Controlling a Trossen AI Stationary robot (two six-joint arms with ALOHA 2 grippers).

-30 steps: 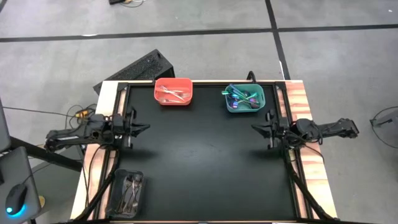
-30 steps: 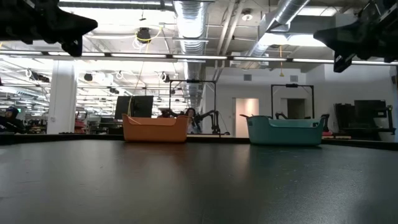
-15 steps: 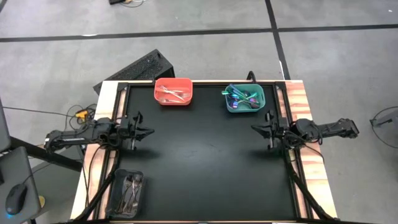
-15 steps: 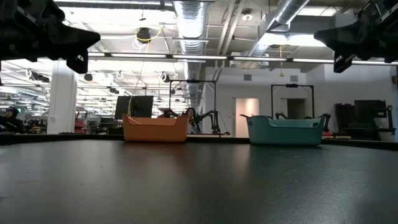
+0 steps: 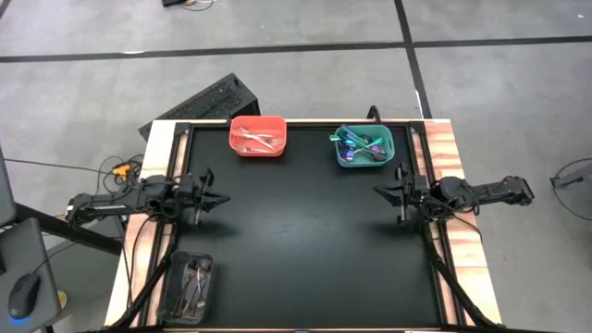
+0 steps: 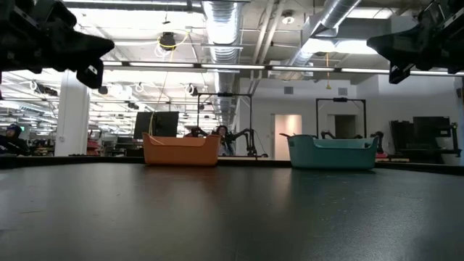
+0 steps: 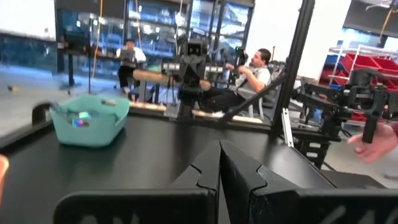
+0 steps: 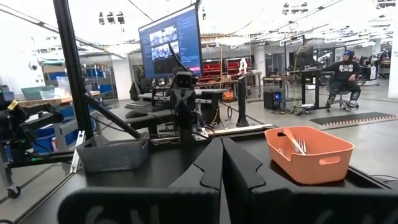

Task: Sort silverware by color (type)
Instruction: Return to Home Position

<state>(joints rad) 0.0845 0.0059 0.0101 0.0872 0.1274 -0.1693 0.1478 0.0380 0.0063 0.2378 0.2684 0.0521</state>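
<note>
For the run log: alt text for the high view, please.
Both arms sit at the sides of the black table, with the left gripper and right gripper shut, holding nothing and pointing at each other. Silverware lies in the red bin and teal bin along the top edge, and in the black bin at bottom left.

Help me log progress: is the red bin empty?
Not empty: silver forks lie inside the red bin.
</note>
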